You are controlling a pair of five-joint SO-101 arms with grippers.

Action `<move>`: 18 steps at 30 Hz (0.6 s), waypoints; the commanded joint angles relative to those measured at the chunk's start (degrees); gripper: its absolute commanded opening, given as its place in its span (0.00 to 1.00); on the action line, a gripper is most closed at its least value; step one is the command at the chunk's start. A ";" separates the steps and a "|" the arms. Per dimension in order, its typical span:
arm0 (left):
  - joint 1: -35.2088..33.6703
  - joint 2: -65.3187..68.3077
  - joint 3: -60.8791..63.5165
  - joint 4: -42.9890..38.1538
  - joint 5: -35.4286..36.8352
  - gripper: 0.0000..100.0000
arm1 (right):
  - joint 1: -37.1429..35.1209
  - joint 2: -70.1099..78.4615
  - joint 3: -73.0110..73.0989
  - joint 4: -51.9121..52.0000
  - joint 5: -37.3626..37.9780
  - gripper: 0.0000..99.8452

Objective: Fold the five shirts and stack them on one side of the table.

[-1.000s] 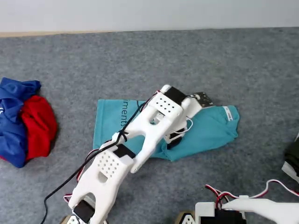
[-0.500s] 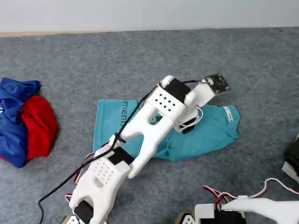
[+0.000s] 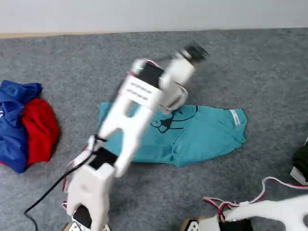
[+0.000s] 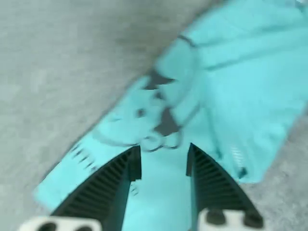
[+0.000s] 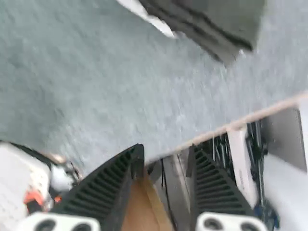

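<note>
Teal shirt (image 3: 202, 137) is serving as your landmark: it is lying folded in half lengthwise in the middle of the grey bench (image 3: 250, 62), fairly flat, with the fold on the side farthest from the arms. It is not looking like a finished fold yet. Your left end effector (image 4: 163, 156) is hanging above its printed chest, jaws parted only narrowly and gripping nothing; no cloth is sitting between them. Left of the teal shirt, well apart from it, the blue shirt (image 3: 14, 120) and the red shirt (image 3: 41, 130) are lying crumpled together in a heap, touching each other and plainly unfolded. Right of the teal shirt, at the bench edge, a dark garment (image 3: 302, 161) is showing; from the right wrist it is looking flat and squared off (image 5: 207, 19), with something pale under it, so you are probably looking at the start of the stack, though how many pieces it holds is hard to tell. Your right end effector (image 5: 163, 156) is sitting on that side too, jaws narrowly apart and empty, pointing past the bench edge. By this reading you are somewhere mid-task: the teal shirt is wanting its fold completed and moved right to the dark pile, and the blue and red are both waiting untouched.
</note>
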 commanded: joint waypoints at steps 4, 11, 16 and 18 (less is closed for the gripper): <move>-14.24 -18.02 7.43 1.76 4.48 0.16 | -29.76 -1.19 -6.42 2.15 -17.58 0.15; -34.20 -28.13 12.88 1.67 3.34 0.16 | -59.38 -0.57 -6.77 -3.74 -36.04 0.15; -46.59 -31.74 17.19 1.67 0.18 0.16 | -75.12 -0.57 -3.96 -9.71 -42.64 0.15; -50.29 -32.62 20.18 1.67 -0.53 0.16 | -80.57 -0.40 -2.73 -11.03 -43.96 0.15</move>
